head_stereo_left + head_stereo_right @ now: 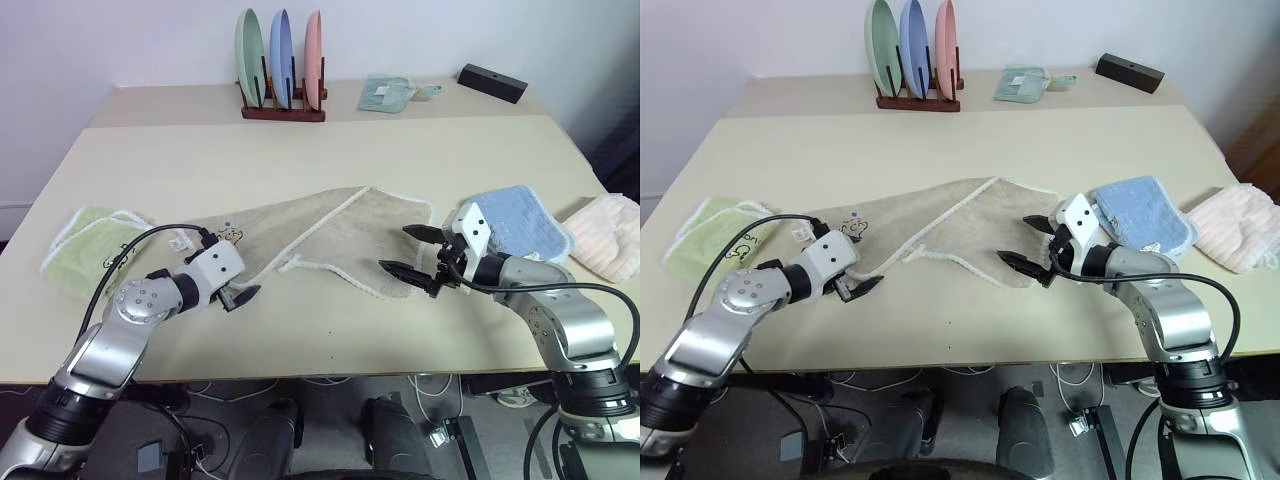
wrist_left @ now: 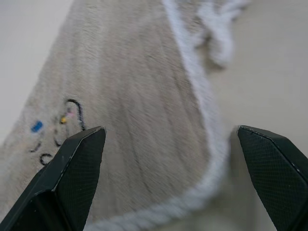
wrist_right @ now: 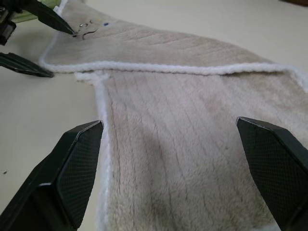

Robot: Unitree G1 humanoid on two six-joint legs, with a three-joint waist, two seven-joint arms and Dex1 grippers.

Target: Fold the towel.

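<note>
The beige towel [image 1: 320, 232] with white stitched edging lies across the middle of the table, one part folded over the other in a slanted band. A small dark logo [image 1: 230, 237] and a white tag sit near its left end. My left gripper [image 1: 243, 268] is at that left corner and is open. One finger [image 3: 48, 19] is over the logo and the other [image 3: 24, 67] is over bare table just off the towel's edge. My right gripper [image 1: 405, 250] is open over the towel's right end, pointing left along the cloth [image 3: 192, 120].
A folded light-green towel [image 1: 90, 250] lies at the left edge, a folded light-blue towel [image 1: 515, 225] and a pink cloth [image 1: 610, 235] at the right. At the back stand a plate rack [image 1: 283, 60], a small green cloth [image 1: 390, 92] and a black box [image 1: 492, 82].
</note>
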